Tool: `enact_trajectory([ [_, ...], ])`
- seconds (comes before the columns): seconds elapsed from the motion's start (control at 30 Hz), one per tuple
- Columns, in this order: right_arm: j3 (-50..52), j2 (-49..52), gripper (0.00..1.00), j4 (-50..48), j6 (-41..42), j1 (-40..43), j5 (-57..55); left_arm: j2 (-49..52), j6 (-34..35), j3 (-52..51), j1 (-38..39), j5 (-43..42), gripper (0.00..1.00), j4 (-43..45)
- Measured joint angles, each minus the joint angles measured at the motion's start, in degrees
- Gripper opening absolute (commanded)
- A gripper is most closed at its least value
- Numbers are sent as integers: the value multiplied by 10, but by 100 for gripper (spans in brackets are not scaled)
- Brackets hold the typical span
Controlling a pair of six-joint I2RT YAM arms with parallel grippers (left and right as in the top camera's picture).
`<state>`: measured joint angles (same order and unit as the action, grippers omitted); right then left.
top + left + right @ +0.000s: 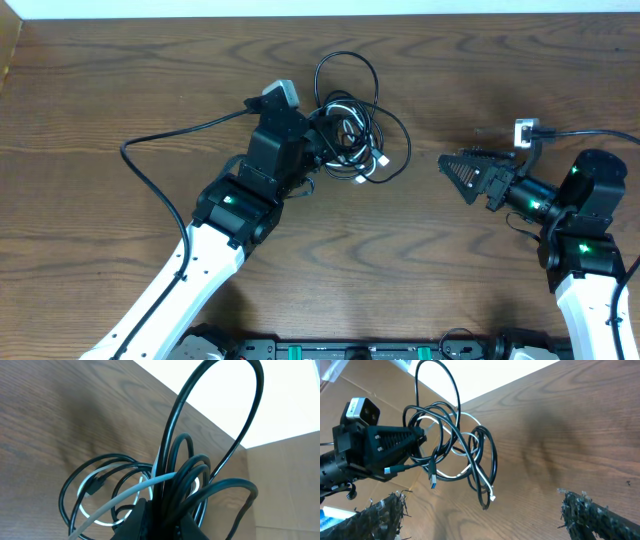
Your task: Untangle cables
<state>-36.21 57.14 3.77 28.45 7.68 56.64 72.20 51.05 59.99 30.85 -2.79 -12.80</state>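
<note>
The cables (350, 125) are one tangled bundle of black loops with a white cord (375, 165) running through it, at the table's middle back. My left gripper (315, 140) is shut on the bundle's left side and seems to hold it high above the wood. The left wrist view shows the jaws (172, 510) clamped on several black strands (180, 460) and the white cord (125, 492) passing beside them. My right gripper (452, 175) is open wide and empty, to the right of the bundle. In the right wrist view the bundle (455, 445) hangs from the left gripper (417, 440), beyond my open fingers (490, 520).
The left arm's thick black wire (150, 150) arcs over the table on the left. A cardboard box (8, 50) stands at the far left edge, and cardboard also shows in the left wrist view (290, 485). The table's back edge meets a white wall.
</note>
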Motion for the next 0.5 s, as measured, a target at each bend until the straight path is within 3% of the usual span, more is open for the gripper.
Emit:
enact_trajectory([
  [0.5, 0, 0, 99, -25, -50, -80, -17, 0, 2, 0, 0, -4, 8, 10],
])
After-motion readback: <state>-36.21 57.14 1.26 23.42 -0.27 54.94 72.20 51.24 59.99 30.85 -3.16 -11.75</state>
